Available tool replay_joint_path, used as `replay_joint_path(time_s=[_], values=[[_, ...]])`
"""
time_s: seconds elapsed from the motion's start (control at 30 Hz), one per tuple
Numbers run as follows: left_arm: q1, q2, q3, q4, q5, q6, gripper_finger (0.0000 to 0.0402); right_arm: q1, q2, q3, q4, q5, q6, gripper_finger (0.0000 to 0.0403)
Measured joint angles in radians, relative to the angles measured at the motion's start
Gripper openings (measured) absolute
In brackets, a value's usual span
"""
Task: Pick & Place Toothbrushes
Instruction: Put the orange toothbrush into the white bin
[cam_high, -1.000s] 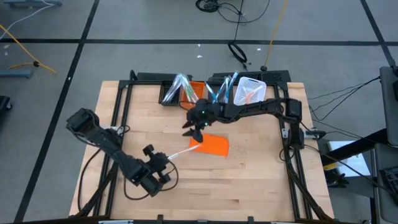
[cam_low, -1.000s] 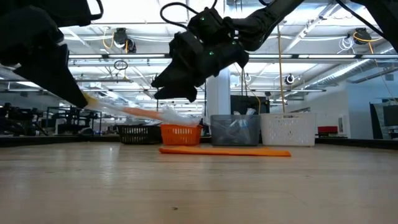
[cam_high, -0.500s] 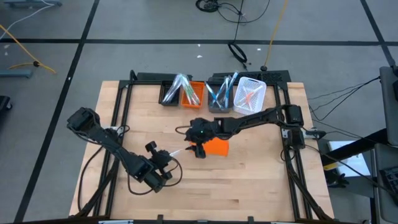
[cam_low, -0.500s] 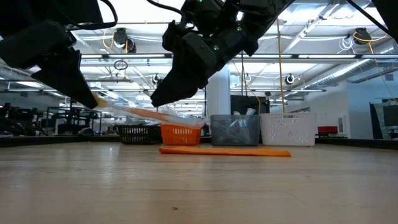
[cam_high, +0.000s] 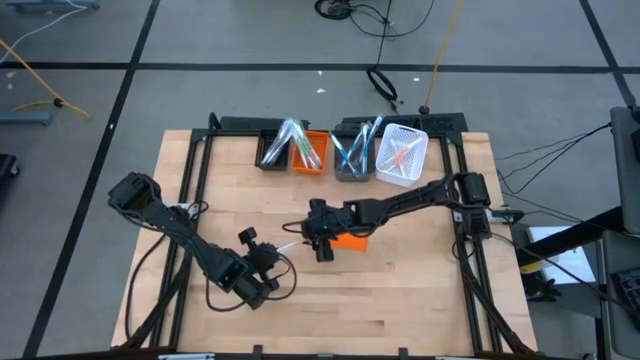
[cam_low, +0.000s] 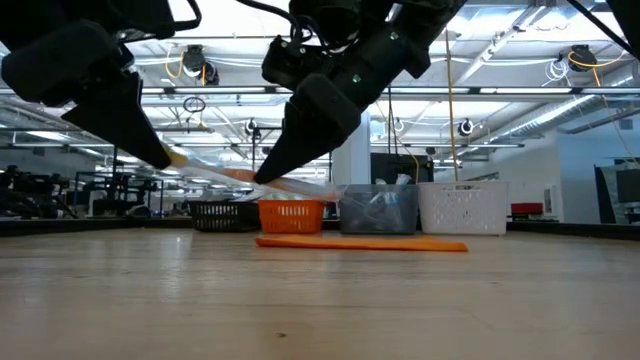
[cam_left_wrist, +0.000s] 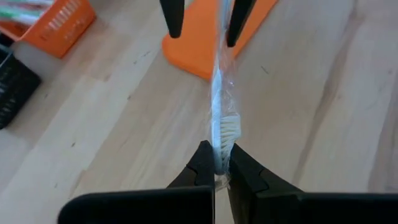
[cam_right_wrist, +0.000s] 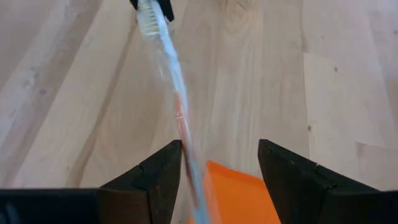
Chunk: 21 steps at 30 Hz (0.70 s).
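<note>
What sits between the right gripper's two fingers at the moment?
The far end of the wrapped toothbrush runs into the gap of the open right gripper, not yet clamped, in the right wrist view. The left gripper holds the bristle end shut.

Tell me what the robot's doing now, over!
Left pincer shut on the wrapped toothbrush by its bristle end, held above the table. Right pincer open around its other end, not gripping. Nothing in the way.

Four bins (cam_high: 343, 150) stand in a row along the bench's (cam_high: 400, 290) far edge. The flat sheet (cam_high: 352, 240) lies nearer than the bins, mid-bench. A wrapped toothbrush (cam_high: 287, 245) hangs just left of the sheet.
</note>
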Motion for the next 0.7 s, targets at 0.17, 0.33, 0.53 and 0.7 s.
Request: replay_joint_path(time_s=[0.17, 0.33, 0.53, 0.7], values=[[0.002, 0.0, 0.0, 0.046, -0.008, 0.046, 0.0013, 0.005, 0.0, 0.0, -0.006, 0.022, 0.0, 0.0199], [0.008, 0.0, 0.0, 0.053, -0.01, 0.051, 0.0005, 0.006, 0.0, 0.0, -0.04, 0.022, 0.003, 0.0159], [0.012, 0.0, 0.0, 0.064, -0.024, 0.057, 0.0013, 0.007, 0.0, 0.0, -0.074, 0.021, 0.021, 0.0069], [0.014, 0.0, 0.0, 0.063, -0.035, 0.059, 0.0009, 0.009, 0.0, 0.0, -0.097, 0.012, 0.005, 0.0017]])
